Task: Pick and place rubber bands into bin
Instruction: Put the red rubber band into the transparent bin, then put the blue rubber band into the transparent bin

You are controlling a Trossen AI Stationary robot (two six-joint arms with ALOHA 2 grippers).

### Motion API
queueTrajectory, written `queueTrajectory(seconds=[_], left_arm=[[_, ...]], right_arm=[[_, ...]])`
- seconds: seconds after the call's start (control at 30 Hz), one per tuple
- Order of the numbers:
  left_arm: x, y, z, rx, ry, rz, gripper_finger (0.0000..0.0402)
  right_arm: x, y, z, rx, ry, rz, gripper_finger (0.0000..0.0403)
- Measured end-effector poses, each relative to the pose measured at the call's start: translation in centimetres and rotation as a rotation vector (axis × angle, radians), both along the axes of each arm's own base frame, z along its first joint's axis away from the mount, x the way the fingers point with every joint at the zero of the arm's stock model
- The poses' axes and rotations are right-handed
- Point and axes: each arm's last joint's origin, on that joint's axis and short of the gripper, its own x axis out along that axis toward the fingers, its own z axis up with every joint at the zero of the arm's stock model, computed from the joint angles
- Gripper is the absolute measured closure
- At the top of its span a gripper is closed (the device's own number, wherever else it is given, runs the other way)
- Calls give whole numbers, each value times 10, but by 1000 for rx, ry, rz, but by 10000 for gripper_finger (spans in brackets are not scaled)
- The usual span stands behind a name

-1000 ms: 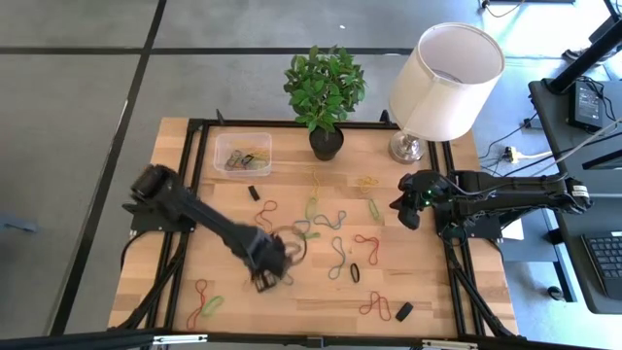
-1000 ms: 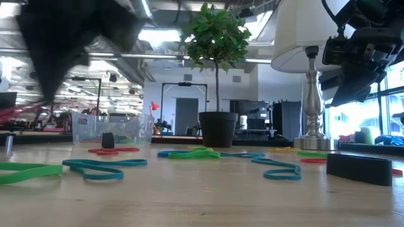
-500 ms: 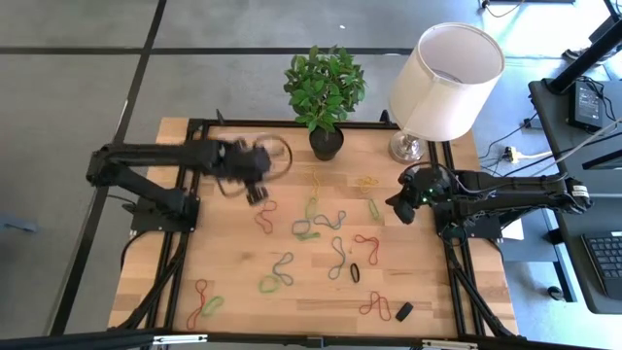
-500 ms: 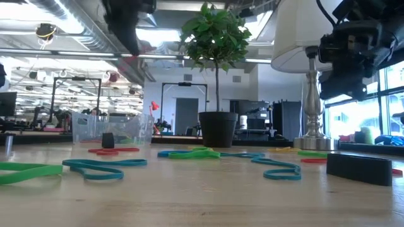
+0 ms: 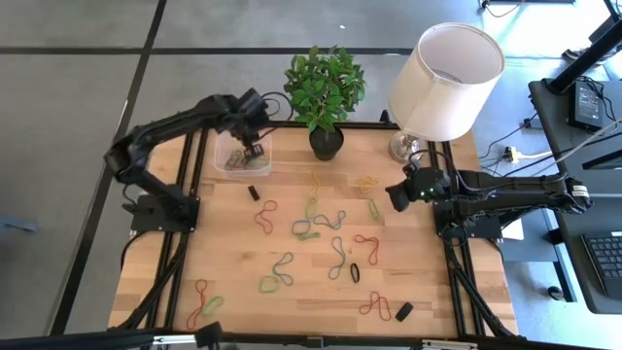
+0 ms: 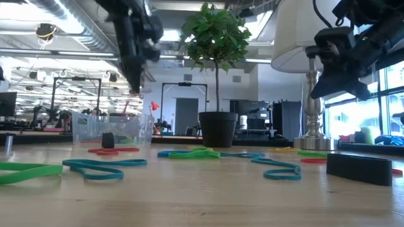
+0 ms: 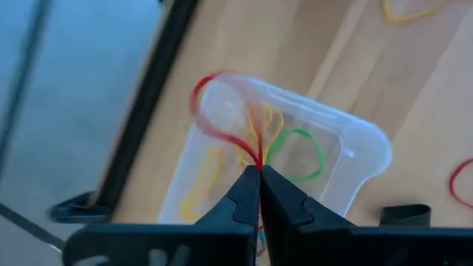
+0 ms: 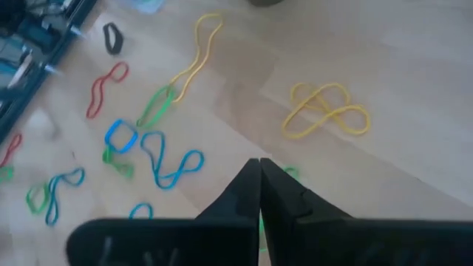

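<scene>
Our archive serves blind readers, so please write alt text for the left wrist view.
The left gripper, shut on a red rubber band, holds it above the clear bin, which already contains yellow and green bands. The bin sits on the wooden table near its edge.

Left arm stretched toward the far left of the table, elbow raised, wrist bent downward. Left gripper (image 7: pixel 259 171) held high, fingers pinched together with a thin red loop (image 7: pixel 218 118) caught between the tips. Right arm reaching in high from the right side. Right gripper (image 8: pixel 259 164) closed, nothing visibly gripped, hovering at right.
</scene>
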Motion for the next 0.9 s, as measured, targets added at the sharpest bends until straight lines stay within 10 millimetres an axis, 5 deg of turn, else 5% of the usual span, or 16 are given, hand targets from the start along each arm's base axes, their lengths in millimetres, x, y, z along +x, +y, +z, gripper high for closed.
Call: queueTrajectory(seconds=[0.4, 0.9], left_arm=[[19, 31, -80, -273, 151, 82, 395], [24, 36, -69, -252, 145, 155, 288]], right_arm=[[0, -1, 0, 62, -28, -92, 397], [-1, -1, 0, 52, -22, -83, 397]])
